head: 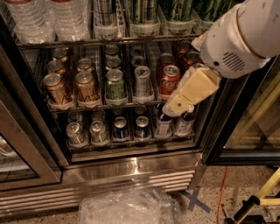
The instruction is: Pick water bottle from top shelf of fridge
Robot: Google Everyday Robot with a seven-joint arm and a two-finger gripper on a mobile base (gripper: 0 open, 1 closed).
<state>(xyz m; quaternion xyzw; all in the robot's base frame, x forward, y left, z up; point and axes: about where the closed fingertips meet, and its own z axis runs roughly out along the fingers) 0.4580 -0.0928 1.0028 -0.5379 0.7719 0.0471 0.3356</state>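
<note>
camera view looks down into the open fridge (131, 168). the gripper (175, 105) hangs low on the right, in front of the small dark-label bottles (162, 124) on the bottom rack, well below and right of where it needs to be. it's wide open. the water bottle (70, 19) stands near the left end of the top shelf (87, 41), with a second clear one (26, 19) just beside it.

so the step in hand is really just the reach. imo the arm wants to lift up and swing left before going in. it should come at the bottle square from the front, clear the thin front rail, then close around the ribbed body.

the tall green-and-silver cans (144, 13) sit just to the bottle's right, so that side is tight, and the neighbour bottle crowds the left. the bulky white arm (240, 39) also covers the right part of the racks, probably hiding a few cans. on the floor there's a crinkly plastic bag (127, 208) by the grille (109, 186) and an orange cable (223, 192), neither in the way.
</note>
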